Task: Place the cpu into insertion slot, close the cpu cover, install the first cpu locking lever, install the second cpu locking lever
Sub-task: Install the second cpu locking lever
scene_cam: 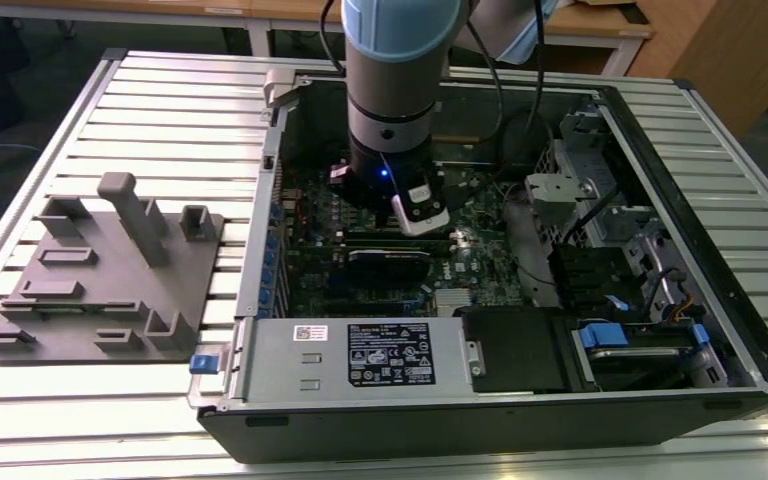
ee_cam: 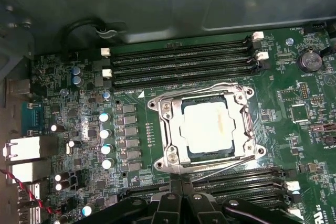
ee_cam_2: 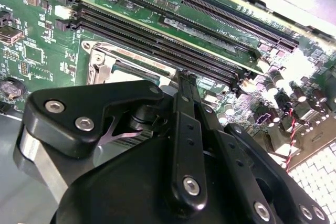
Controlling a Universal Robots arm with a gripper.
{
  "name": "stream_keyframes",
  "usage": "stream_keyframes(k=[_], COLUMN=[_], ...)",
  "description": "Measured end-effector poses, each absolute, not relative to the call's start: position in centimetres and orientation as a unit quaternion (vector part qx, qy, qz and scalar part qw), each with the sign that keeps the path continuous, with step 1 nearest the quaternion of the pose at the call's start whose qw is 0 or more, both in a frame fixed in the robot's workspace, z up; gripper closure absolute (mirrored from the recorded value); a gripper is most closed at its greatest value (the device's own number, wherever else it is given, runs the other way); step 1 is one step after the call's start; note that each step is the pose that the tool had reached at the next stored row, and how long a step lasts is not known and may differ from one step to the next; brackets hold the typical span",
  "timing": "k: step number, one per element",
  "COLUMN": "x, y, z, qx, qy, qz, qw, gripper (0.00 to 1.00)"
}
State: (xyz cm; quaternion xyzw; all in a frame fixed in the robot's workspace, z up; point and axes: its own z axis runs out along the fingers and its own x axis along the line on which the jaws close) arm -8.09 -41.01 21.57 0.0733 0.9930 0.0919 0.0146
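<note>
**Gripper low over the socket, cpu seated under its cover**

In the exterior view the arm reaches straight down into an open computer case (scene_cam: 704,330) lying on a slatted counter (scene_cam: 117,120); the gripper (scene_cam: 415,215) hangs just above the green motherboard (scene_cam: 484,275), near the board's middle; a grey moulded fixture (scene_cam: 104,285) sits on the counter at the exterior view's left, close beside the case; a silver power supply box (scene_cam: 357,350) with a white label fills the near edge of the case.

In the first wrist view the cpu (ee_cam: 208,128) lies flat in the insertion slot (ee_cam: 187,156), its pale metal top showing through the square opening of the cpu cover (ee_cam: 169,129); the cover lies down flat around the chip; thin wire levers (ee_cam: 239,161) run along the frame's edges, though whether they are latched I cannot tell; black memory slots (ee_cam: 181,61) run beside the socket on two sides.

The gripper's black linkage (ee_cam_2: 184,145) looms close in the second wrist view, just beside the socket frame (ee_cam_2: 100,64); it is shut.
</note>
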Motion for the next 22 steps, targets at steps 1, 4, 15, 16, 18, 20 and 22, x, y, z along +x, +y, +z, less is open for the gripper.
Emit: stream_keyframes(k=[1, 4, 15, 16, 18, 20, 22], x=[-8.09, -8.09, -8.19, -8.19, -8.19, -8.2, -8.3], y=[-41.01, -41.0, -41.0, -41.01, -41.01, -41.0, -41.0], z=[21.57, 21.54, 20.97, 20.97, 20.97, 20.92, 20.77], qx=[0.073, 0.073, 0.073, 0.073, 0.073, 0.073, 0.073], qy=[0.993, 0.993, 0.993, 0.993, 0.993, 0.993, 0.993], qz=[0.092, 0.092, 0.092, 0.092, 0.092, 0.092, 0.092], qw=[0.015, 0.015, 0.015, 0.015, 0.015, 0.015, 0.015], gripper=[0.89, 0.89, 0.89, 0.89, 0.89, 0.89, 0.89])
